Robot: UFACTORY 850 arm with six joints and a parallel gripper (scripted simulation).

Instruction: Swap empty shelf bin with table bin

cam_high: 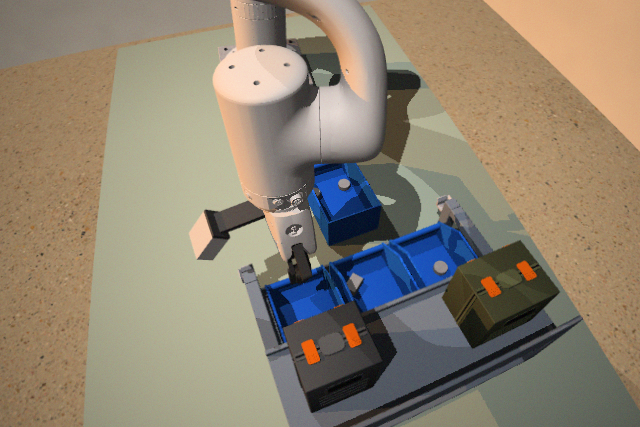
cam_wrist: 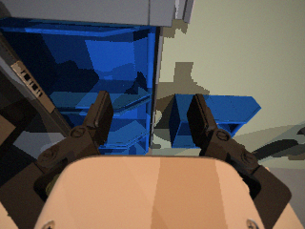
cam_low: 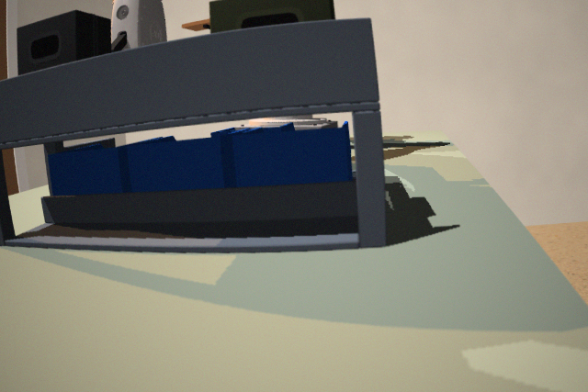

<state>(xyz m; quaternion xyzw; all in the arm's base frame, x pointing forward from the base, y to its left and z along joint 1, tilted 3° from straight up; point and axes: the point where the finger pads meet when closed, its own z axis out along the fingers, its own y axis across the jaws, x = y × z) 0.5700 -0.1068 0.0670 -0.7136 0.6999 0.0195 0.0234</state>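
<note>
The empty blue bin (cam_high: 302, 299) stands in the left place of the grey shelf (cam_high: 413, 344), its rear end under the top board. It also shows in the wrist view (cam_wrist: 95, 95) and from behind in the exterior view (cam_low: 85, 172). The blue bin with grey parts (cam_high: 343, 200) stands on the table just in front of the shelf, and shows in the wrist view (cam_wrist: 219, 119). My gripper (cam_high: 298, 263) is open and empty, pointing down over the empty bin's front edge. In the wrist view the gripper (cam_wrist: 152, 116) has one finger over the bin's inside and one outside it.
Two more blue bins (cam_high: 372, 280) (cam_high: 436, 257) sit beside the empty one, each with a grey part. A black case (cam_high: 330, 355) and a green case (cam_high: 498, 290) stand on the shelf's top board. A grey block on a dark bar (cam_high: 209, 236) juts out left of the wrist.
</note>
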